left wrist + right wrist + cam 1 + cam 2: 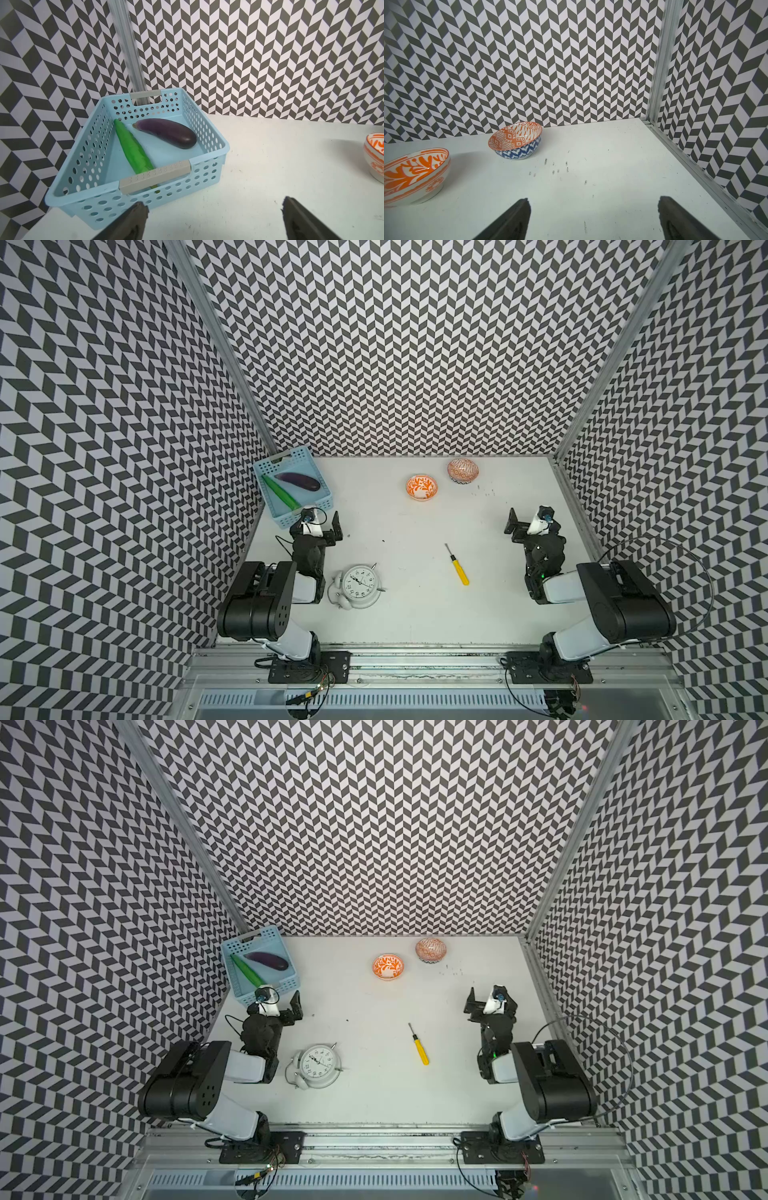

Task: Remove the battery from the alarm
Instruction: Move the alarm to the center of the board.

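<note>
Here, basket (207, 133) holding eggplant (168, 134) and cucumber (133, 149), floral bowl (433, 185), zigzag bowl (519, 152), alarm (360, 583)

Black-and-white chevron paper everywhere: the tall back wall (415, 344) wears it, and the left side wall (104, 406) and right side wall (685, 427) carry the same pattern. A bare aluminium corner post (220, 344) climbs one back corner, and a second aluminium post (621, 344) climbs the other. Down below sits a flat white counter (415, 614), evenly lit, with soft shadows only. Tiny dark specks (554, 170) dot it toward the far right corner. Along the near edge runs a silver aluminium rail (415, 659), with a slotted metal strip (415, 699) beneath.
</note>
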